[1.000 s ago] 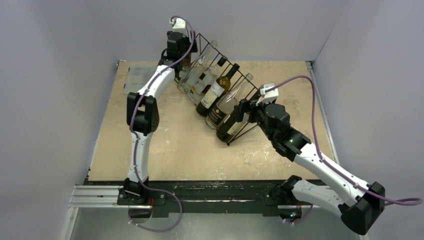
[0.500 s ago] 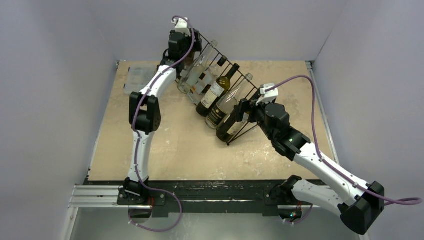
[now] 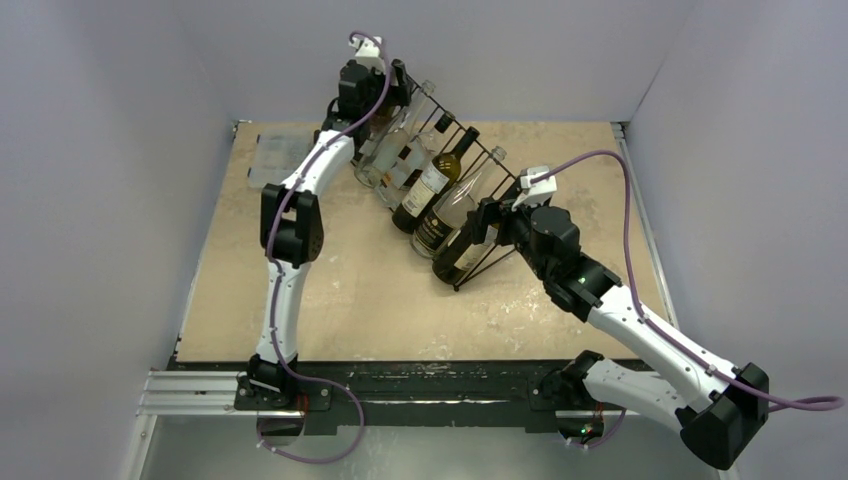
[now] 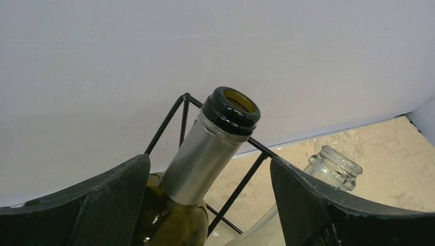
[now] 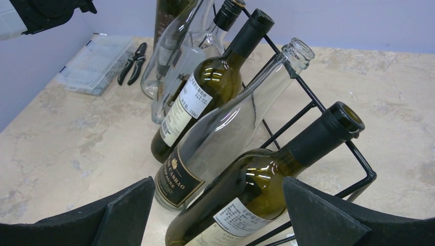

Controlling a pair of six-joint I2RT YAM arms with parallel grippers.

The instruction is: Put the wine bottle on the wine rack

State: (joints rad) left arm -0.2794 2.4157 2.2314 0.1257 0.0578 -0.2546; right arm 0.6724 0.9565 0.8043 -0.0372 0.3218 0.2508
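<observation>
The black wire wine rack point(image 3: 503, 172) runs diagonally across the table and holds several bottles leaning in its slots. My left gripper point(image 3: 372, 98) is at the rack's far end. In the left wrist view it point(image 4: 209, 159) is open, and an olive-green wine bottle with a silver foil neck point(image 4: 205, 154) stands between the fingers against the rack wire point(image 4: 241, 187). My right gripper point(image 3: 490, 222) is at the near end. In the right wrist view it point(image 5: 218, 180) is open over a dark green labelled bottle point(image 5: 256, 197) lying in the last slot.
A clear bottle with a black label point(image 5: 220, 133) and a dark bottle with a white label point(image 5: 205, 92) lie in neighbouring slots. A clear plastic box point(image 3: 272, 160) and pliers point(image 5: 132, 62) sit at the table's far left. Walls close in at the back and sides.
My left gripper has moved a little to the right along the rack's far end. The right arm has not moved.
</observation>
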